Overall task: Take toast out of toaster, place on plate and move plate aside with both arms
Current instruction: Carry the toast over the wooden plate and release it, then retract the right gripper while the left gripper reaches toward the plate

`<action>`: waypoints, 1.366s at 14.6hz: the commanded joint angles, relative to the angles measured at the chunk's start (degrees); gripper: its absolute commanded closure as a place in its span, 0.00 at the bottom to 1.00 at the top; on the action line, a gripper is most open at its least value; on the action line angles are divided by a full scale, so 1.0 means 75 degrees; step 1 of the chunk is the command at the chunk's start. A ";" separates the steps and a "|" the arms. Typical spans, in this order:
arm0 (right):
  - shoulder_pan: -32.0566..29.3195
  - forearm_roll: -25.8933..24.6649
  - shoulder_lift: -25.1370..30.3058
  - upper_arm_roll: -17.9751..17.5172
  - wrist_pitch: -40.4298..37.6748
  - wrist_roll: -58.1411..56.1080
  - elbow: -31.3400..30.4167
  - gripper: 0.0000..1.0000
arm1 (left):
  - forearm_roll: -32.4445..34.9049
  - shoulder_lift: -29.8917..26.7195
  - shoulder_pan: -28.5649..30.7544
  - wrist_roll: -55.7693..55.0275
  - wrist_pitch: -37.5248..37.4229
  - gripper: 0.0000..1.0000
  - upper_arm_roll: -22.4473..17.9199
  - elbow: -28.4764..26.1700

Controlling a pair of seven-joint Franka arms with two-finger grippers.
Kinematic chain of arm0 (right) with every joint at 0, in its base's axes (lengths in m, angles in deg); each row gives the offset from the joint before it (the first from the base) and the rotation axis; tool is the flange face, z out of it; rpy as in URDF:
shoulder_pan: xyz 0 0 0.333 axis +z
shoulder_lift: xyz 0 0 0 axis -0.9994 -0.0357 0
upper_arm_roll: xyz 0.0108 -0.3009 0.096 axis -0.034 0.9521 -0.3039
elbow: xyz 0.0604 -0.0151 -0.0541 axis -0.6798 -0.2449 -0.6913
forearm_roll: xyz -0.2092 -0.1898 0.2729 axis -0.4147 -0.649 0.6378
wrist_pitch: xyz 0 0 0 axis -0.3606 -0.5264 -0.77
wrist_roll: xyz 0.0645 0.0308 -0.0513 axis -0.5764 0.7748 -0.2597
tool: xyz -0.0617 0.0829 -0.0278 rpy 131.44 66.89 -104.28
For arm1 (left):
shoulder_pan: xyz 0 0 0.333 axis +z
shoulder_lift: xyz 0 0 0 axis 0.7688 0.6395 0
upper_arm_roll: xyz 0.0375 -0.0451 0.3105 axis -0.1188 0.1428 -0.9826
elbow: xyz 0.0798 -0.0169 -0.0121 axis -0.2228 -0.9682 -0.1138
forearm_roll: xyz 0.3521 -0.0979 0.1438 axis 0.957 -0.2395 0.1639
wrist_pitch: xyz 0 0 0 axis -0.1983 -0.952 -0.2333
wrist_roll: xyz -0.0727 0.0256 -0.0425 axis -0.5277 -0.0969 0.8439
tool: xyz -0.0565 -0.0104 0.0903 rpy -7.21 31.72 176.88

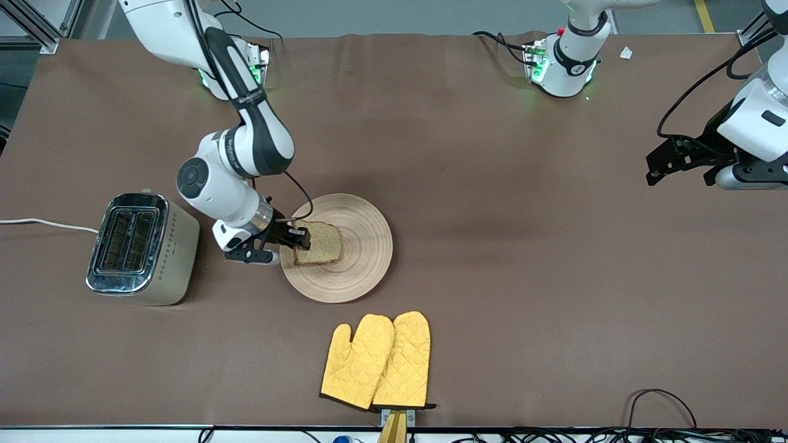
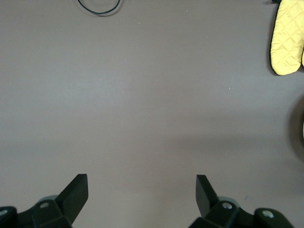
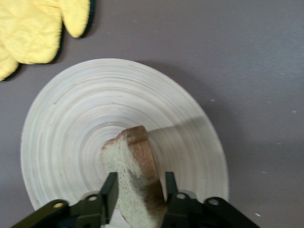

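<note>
Letting go over the plate [image 1: 363, 246] with my right gripper [image 1: 301, 237], I should part its fingers gently—they flank the toast [image 1: 320, 244], grip uncertain—while my left gripper [image 2: 141, 190] waits, spread wide over bare table [image 1: 523, 277].

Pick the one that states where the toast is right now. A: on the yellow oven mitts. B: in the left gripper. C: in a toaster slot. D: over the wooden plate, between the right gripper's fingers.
D: the toast sits between the right gripper fingers over the wooden plate.
</note>
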 commanded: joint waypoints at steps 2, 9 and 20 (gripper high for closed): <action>-0.0308 -0.0941 0.0474 0.0676 -0.1400 -0.0486 0.0244 0.00 | -0.0058 0.0045 0.0017 0.0095 -0.0125 0.00 -0.0016 0.0145; -0.0308 -0.2686 0.1938 0.2762 -0.3898 -0.1941 0.0853 0.00 | -0.2071 0.1647 -0.0520 -0.0104 0.0551 0.00 0.0277 -0.0019; -0.0308 -0.3945 0.2514 0.3363 -0.6830 -0.2340 0.3468 0.00 | -0.6451 0.6064 -0.1284 0.1989 0.4594 0.00 0.1260 0.0249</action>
